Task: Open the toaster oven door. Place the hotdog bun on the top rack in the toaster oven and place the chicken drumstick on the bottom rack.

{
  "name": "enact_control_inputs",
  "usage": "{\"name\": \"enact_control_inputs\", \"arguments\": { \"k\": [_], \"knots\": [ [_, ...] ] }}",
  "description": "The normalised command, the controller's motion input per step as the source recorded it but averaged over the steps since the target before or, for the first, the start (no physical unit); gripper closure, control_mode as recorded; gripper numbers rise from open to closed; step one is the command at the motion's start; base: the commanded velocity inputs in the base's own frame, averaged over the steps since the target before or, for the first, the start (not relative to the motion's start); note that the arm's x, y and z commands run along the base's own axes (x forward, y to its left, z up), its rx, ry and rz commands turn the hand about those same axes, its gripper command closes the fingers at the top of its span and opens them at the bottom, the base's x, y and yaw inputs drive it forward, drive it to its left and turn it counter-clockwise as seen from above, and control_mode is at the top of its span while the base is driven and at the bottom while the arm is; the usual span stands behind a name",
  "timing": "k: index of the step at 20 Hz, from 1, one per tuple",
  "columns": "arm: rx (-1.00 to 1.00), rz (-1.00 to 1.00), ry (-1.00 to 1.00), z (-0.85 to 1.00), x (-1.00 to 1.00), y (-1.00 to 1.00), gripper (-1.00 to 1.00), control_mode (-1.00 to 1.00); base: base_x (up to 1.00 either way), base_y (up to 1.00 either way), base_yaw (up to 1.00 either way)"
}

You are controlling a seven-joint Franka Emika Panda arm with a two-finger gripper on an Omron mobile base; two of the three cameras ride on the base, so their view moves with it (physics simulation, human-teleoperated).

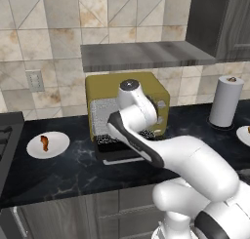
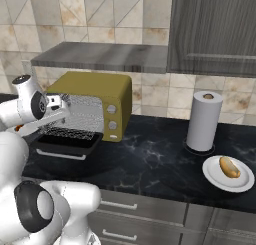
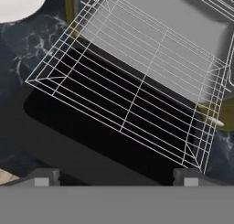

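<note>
One black-framed dark glass door (image 2: 62,143) lies dropped flat before your mustard-yellow toaster oven (image 2: 102,89), a wire rack (image 3: 123,104) drawn out over it, your pincer (image 3: 112,176) released above.

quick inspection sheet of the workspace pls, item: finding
surface: dark marbled counter, bare between the oven and the paper towel.
job's things: toaster oven stands at the backsplash; toaster oven door folded down flat; wire rack sticks out over it; hotdog bun on a white plate at the right; chicken drumstick on another plate at the left.
clutter: paper towel roll upright, right of the oven.
grippers: gripper open, empty, over the door.
cables: nothing seen.
surroundings: tiled backsplash, wall shelf, upper cabinet, wall outlet.
</note>
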Motion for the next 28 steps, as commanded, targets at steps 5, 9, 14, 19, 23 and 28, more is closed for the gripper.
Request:
{"name": "enact_control_inputs", "arguments": {
  "k": [5, 9, 14, 19, 23, 28],
  "knots": [
    [0.16, -0.13, 0.00, 0.09, -0.47, -0.17, -1.00, -1.00, 0.00, 0.00, 0.00],
    [0.10, -0.09, 0.00, -0.03, -0.32, -0.20, -1.00, -1.00, 0.00, 0.00, 0.00],
    [0.01, -0.07, -0.02, 0.02, -0.27, -0.17, -1.00, -1.00, 0.00, 0.00, 0.00],
    [0.01, -0.09, -0.05, 0.04, -0.27, -0.12, -1.00, -1.00, 0.00, 0.00, 0.00],
    [0.03, -0.01, -0.04, 0.00, -0.05, -0.03, -1.00, -1.00, 0.00, 0.00, 0.00],
    [0.00, 0.00, 0.00, 0.00, 0.00, 0.00, -1.00, -1.00, 0.00, 0.00, 0.00]
  ]
}}
